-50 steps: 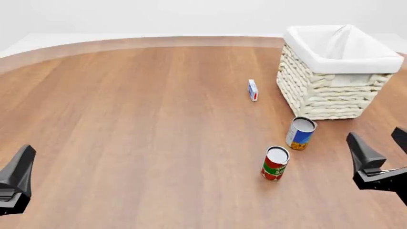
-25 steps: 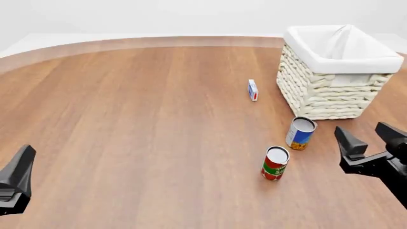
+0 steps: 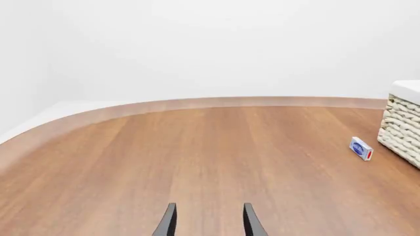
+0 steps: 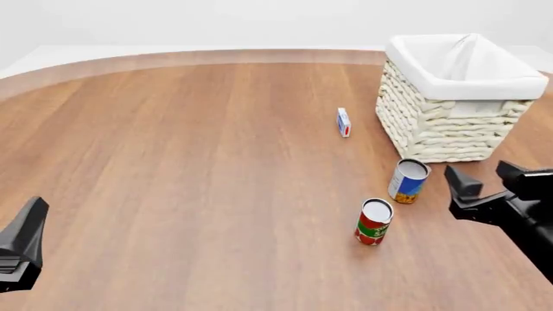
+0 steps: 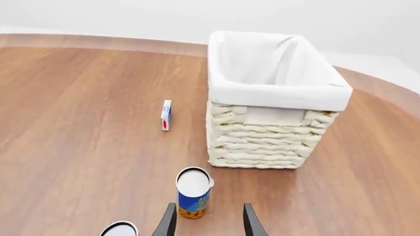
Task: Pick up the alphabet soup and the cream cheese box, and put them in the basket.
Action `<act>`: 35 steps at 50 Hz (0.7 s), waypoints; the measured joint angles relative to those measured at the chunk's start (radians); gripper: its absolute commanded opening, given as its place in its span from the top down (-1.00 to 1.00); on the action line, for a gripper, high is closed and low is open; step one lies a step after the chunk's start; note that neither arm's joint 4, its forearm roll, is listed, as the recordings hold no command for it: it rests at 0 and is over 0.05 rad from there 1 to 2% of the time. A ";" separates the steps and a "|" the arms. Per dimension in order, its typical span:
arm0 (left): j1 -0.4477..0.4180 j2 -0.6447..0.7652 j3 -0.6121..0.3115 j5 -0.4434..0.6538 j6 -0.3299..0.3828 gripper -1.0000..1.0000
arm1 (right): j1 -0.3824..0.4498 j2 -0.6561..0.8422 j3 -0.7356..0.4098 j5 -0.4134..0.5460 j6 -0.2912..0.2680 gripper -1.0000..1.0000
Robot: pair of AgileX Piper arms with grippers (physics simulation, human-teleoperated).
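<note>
right gripper (image 4: 480, 180) open, fingers spread, holding nothing; hangs just right of the soup (image 4: 408, 181). in the right wrist view the soup sits upright between and just ahead of the fingertips, not touching. left gripper (image 3: 207, 221) at the near left edge, fingers parted, nothing between them, well apart from everything.

soup stands near the front of the basket (image 4: 449, 133). box (image 4: 344, 122) stands on edge, left of the basket, apart from it. neither item is in the basket yet.

risks, judged:
1. red can (image 4: 373, 221) stands near the soup on the near side. a low approach could clip it with a finger or the wrist and topple it into the soup.
2. closing off centre would push the soup sideways or tip it; it would then roll.
3. soup is near the basket wall; a lift without enough height could catch the rim.
4. box is thin and on edge; a nudge would flatten it, making a harder grasp.
</note>
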 measured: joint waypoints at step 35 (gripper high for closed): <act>0.000 0.000 0.000 0.000 0.000 -1.00 | 0.033 0.394 -0.087 -0.200 0.008 -1.00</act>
